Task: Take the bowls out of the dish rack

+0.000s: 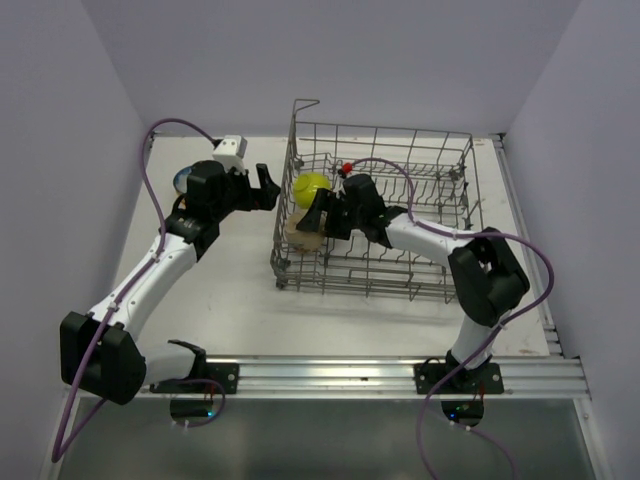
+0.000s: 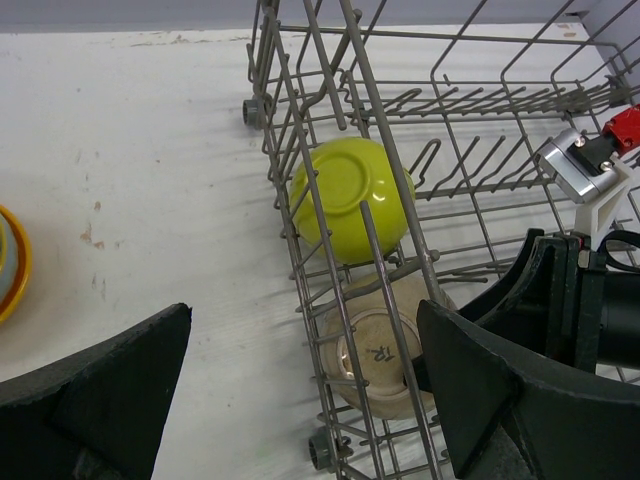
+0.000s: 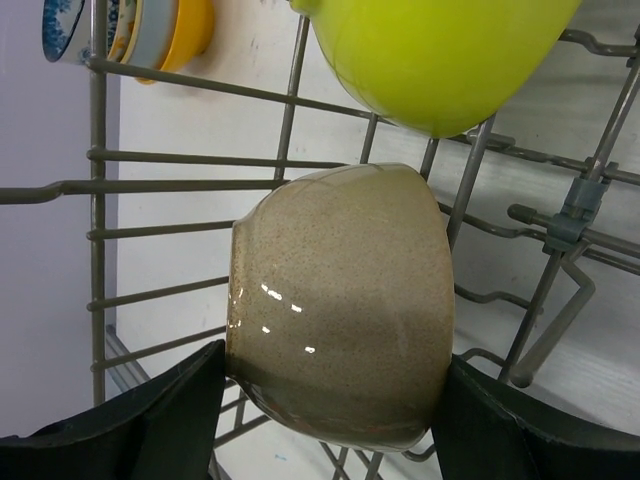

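Where the dish rack meets its left wall, your right pincer is clenched on the beige bowl, a finger against each side. The bowl stands on edge inside the rack. The lime-yellow bowl sits just beside it, toward the rack's far wall. Your left pincer hangs released outside the rack's left wall, over the desk. Stacked bowls lie left of the rack.

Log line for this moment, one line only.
right gripper: shut on beige bowl, inside dish rack | left gripper: open, outside rack's left wall | lime-yellow bowl: in rack beside beige bowl
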You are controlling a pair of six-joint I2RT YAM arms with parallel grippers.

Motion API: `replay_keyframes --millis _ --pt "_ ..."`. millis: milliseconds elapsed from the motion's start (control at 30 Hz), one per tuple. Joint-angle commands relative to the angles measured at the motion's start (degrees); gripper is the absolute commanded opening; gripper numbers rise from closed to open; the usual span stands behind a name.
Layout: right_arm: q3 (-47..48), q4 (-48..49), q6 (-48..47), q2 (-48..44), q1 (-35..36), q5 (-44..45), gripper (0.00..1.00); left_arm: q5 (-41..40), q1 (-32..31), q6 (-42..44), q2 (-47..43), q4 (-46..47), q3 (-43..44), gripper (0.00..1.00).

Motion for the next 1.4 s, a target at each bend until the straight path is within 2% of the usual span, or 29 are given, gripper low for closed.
replay_keyframes --millis 0,100,267,300,333,433,500,867,1100,1233,1367 --pt "4.13 -0.24 -0.4 -2.77 0.46 -2.9 0.55 2.63 -0.39 0.99 -1.56 2.92 -0.24 1.0" --pt "6.07 -0.95 -0.41 -2.68 0.46 -4.83 0.47 1.66 -0.39 1.34 -2.09 2.75 -0.24 1.0" --pt "6.95 -2.53 -0.32 -4.87 0.46 -6.33 0.46 0.35 -0.39 1.78 -2.53 2.57 -0.24 1.0" --pt "7.13 -2.62 -0.4 -5.31 0.46 -6.42 0.43 0.17 -0.31 1.78 -2.53 2.48 -0.24 1.0" --pt "7.04 -2.79 -0.32 -5.58 0.38 -6.69 0.34 0.08 -0.31 1.87 -2.53 2.39 -0.24 1.0" --pt "6.95 -1.75 0.56 -5.93 0.29 -8.44 0.18 -0.09 -0.22 1.96 -2.8 2.39 -0.32 1.0" --pt "6.43 0.26 1.7 -5.67 0.38 -10.55 0.12 -0.1 -0.22 1.96 -2.8 2.39 -0.32 1.0" --pt "3.97 7.31 6.18 -5.14 0.38 -14.86 0.0 -0.71 -0.22 2.31 -2.8 2.39 -0.5 1.0" --pt "6.5 6.26 6.36 -7.24 0.29 -14.51 0.0 -2.2 -0.13 2.66 -3.41 2.22 -0.5 1.0" --pt "6.96 4.94 6.8 -10.49 0.2 -10.13 0.0 -4.13 -0.13 3.01 -4.29 2.04 -0.76 1.0" --pt "3.62 6.77 9.16 -15.93 0.2 -1.18 0.0 -7.03 -0.13 3.19 -5.25 2.04 -1.11 1.0"
